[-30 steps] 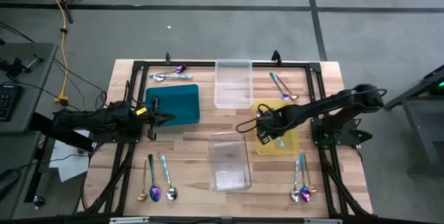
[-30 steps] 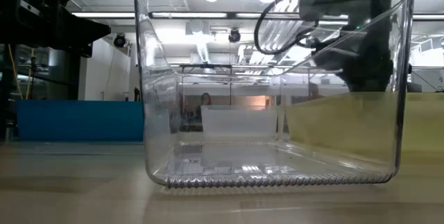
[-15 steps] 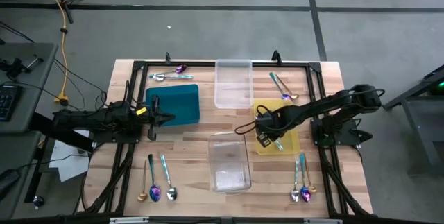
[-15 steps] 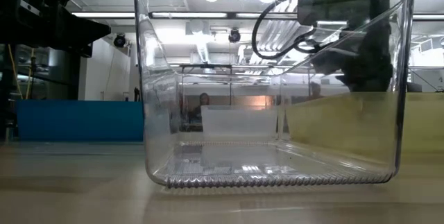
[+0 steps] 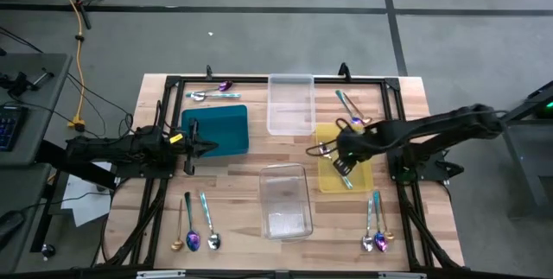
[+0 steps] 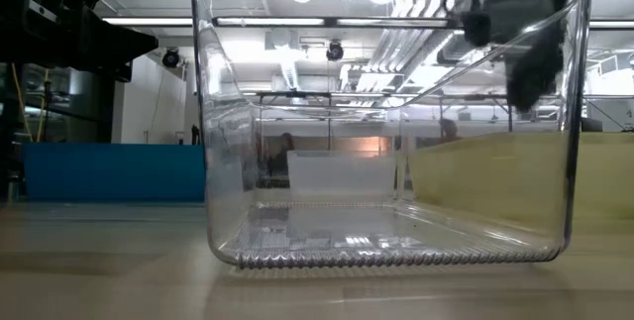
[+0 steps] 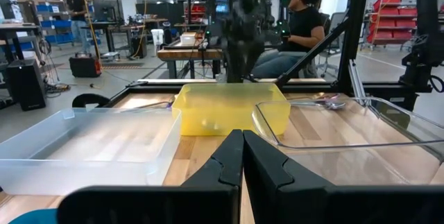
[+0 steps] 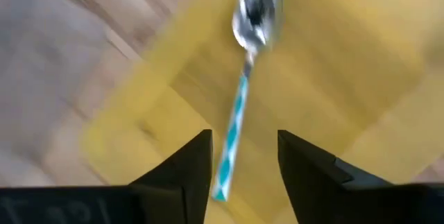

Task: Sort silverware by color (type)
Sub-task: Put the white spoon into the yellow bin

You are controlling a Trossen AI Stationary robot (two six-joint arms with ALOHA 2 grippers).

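My right gripper (image 5: pixel 343 161) (image 8: pixel 244 146) hangs open above the yellow tray (image 5: pixel 359 139), fingers pointing down. Below it a teal-handled spoon (image 8: pixel 241 106) (image 5: pixel 348 180) lies flat on the tray's floor, touching neither finger. Other silverware lies on the table in small groups: far left (image 5: pixel 207 95), far right (image 5: pixel 350 106), near left (image 5: pixel 197 227) and near right (image 5: pixel 374 229). My left gripper (image 5: pixel 192 148) (image 7: pixel 243 156) waits shut at the left, beside the teal tray (image 5: pixel 216 130).
One clear tray (image 5: pixel 290 104) stands at the far middle and another (image 5: pixel 285 201) at the near middle; the second fills the low view (image 6: pixel 386 112). A black frame (image 5: pixel 259 79) runs round the table. People show in the room beyond (image 7: pixel 302 16).
My right gripper has risen from the yellow tray and drawn back a little toward the table's right edge. The teal-handled spoon stays behind, lying in the tray.
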